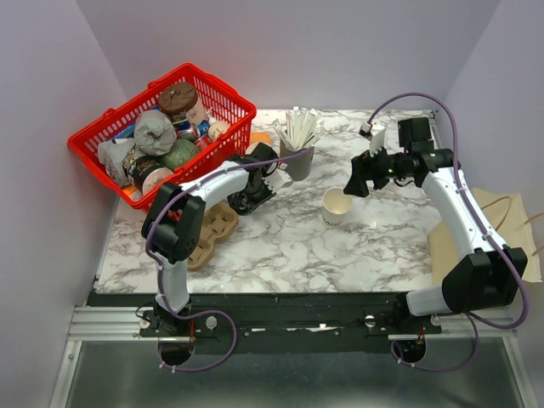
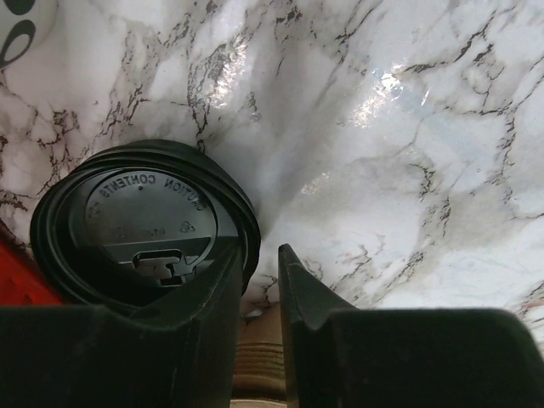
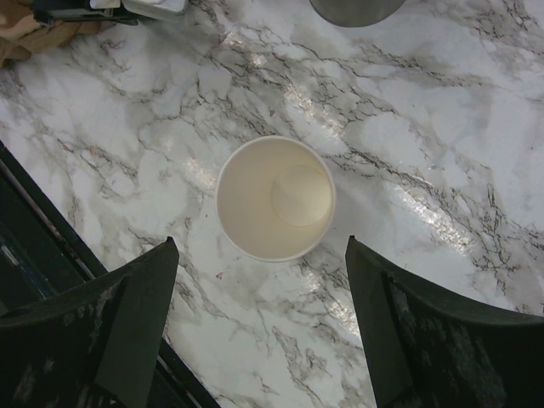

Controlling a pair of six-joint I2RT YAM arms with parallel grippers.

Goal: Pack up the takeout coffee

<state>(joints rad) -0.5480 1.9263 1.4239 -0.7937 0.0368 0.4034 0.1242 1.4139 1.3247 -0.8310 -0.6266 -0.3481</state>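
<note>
Marble-patterned bench (image 1: 340, 255) shows open room along its near edge, between a brown cup carrier (image 1: 212, 231) on the left and a paper bag (image 1: 501, 229) at the right edge. Mid-bench, the right gripper (image 3: 262, 246) hangs over an open cream cup (image 3: 274, 197), its jaws spread wider than the rim and touching nothing. Its wrist view and the top view look into the cup. Further left, the left gripper (image 2: 257, 255) sits low beside the takeout coffee (image 2: 144, 223). Only the left wrist view shows the black lid, which the arm hides from above. These jaws are almost pressed together, and the lid lies outside them. Farther off stand a grey cup of sticks (image 1: 297, 157) and a red basket (image 1: 161, 127).
</note>
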